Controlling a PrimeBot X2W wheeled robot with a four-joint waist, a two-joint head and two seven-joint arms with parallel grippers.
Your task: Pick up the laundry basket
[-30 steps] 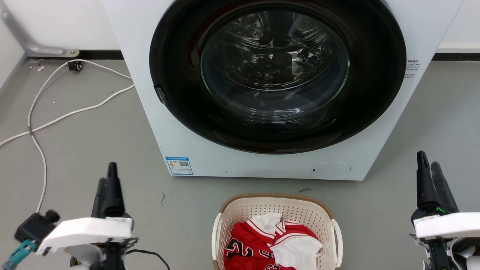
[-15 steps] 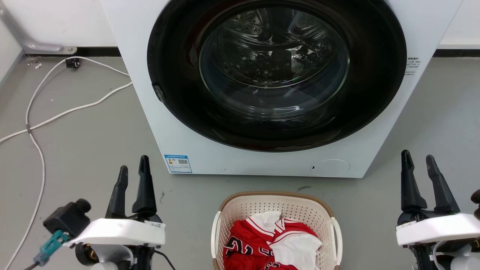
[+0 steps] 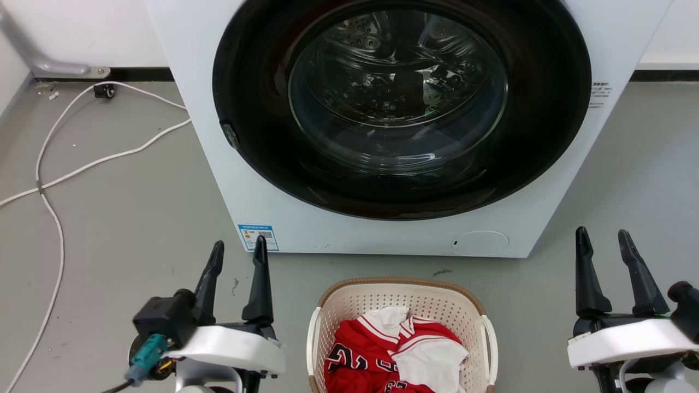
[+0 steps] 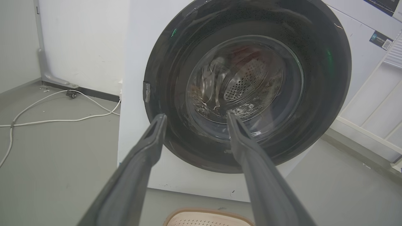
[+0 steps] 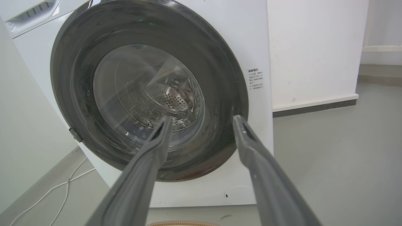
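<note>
Now, with left claw (image 3: pixel 239 243) and right claw (image 3: pixel 601 231) both still spread and the left swung inward, handle approach looks underway | laundry basket (image 3: pixel 437 305) sits on the floor (image 3: pixel 136 218) between them, untouched

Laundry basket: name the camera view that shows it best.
Head view: the laundry basket shows its rim, both white handles and the clothes inside, cut off at the bottom edge. The left wrist view catches its far rim; the right wrist view, a thinner sliver.
</note>
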